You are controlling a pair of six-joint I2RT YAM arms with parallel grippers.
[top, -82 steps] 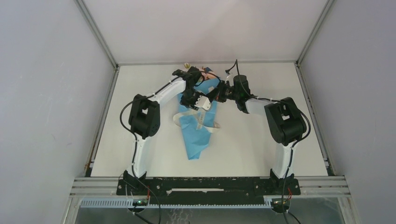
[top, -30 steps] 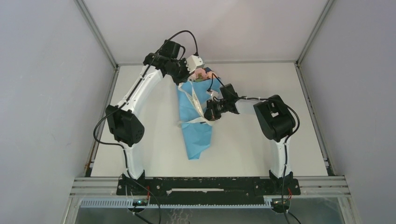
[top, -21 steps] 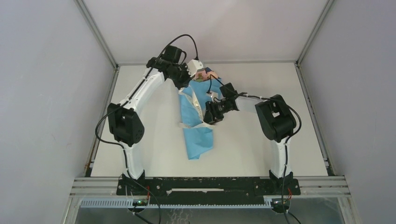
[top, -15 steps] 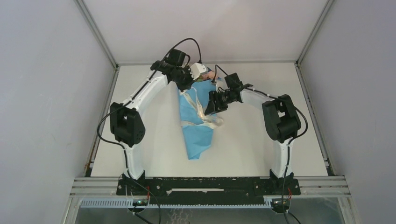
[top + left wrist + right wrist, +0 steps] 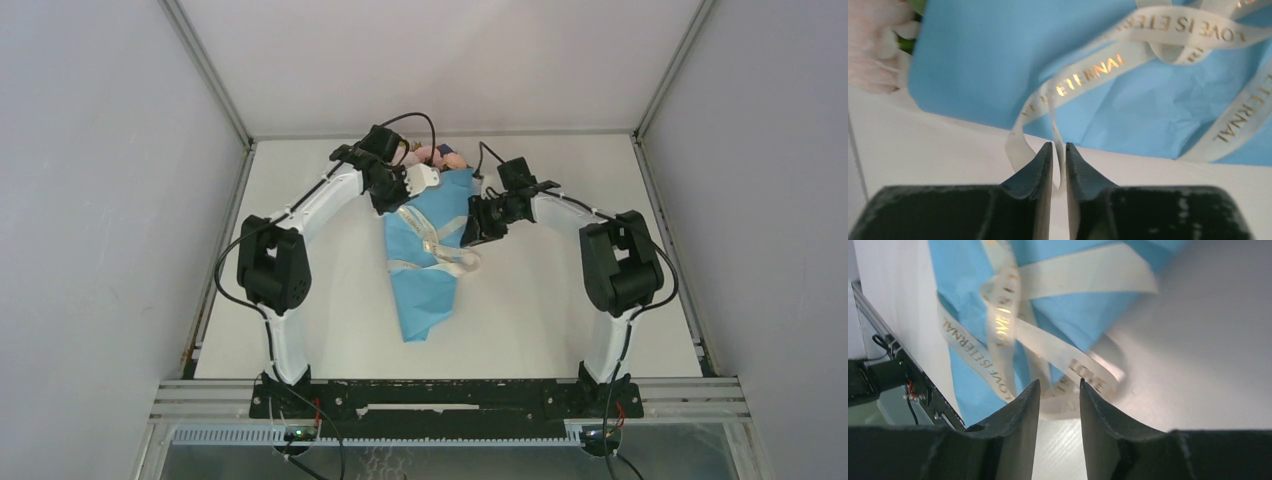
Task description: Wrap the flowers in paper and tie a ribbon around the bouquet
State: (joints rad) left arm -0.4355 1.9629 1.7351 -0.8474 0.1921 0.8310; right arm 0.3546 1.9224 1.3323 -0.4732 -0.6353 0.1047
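The bouquet (image 5: 424, 275), a light-blue paper (image 5: 998, 60) cone, lies on the table with its narrow end toward the arms. Pink flowers (image 5: 441, 157) show at its far, wide end. The cream ribbon (image 5: 432, 240), printed in gold letters, crosses the cone in loose loops. My left gripper (image 5: 402, 203) is at the cone's upper left edge. Its jaws (image 5: 1058, 150) stand a narrow gap apart, and one ribbon (image 5: 1088, 75) strand runs slack between them. My right gripper (image 5: 470, 228) hovers at the cone's right edge. It is open (image 5: 1058, 385) with nothing held, and ribbon (image 5: 1003, 315) loops lie just past its tips.
The white table (image 5: 560, 300) is closed in by grey walls on three sides. A black and aluminium rail (image 5: 450, 400) carrying the arm bases runs along the near edge and also shows in the right wrist view (image 5: 878, 365).
My left gripper rose at the cone's upper left, and its jaws drew nearly shut. My right gripper let go of the ribbon and came down toward the near side.
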